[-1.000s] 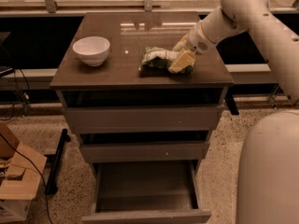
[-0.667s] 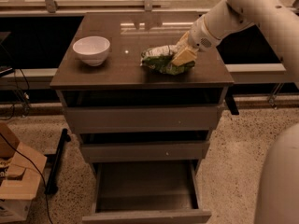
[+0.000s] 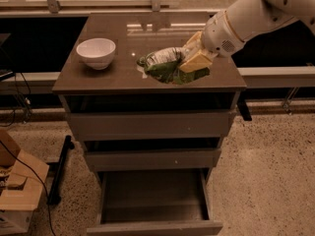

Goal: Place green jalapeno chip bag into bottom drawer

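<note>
Chip bag above cabinet top, right of centre, green with a pale patch, held up off the surface. Gripper comes in from the right on the white arm, its tan fingers closed over the bag's right end. White bowl on the left of the top, well apart from bag. Bottom drawer pulled open, floor bare. Two upper drawers slightly ajar. Cardboard box on floor at left.

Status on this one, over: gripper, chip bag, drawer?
Gripper at green jalapeno chip bag, bag held above cabinet top. Bottom drawer pulled open. White bowl apart, not in the way.
</note>
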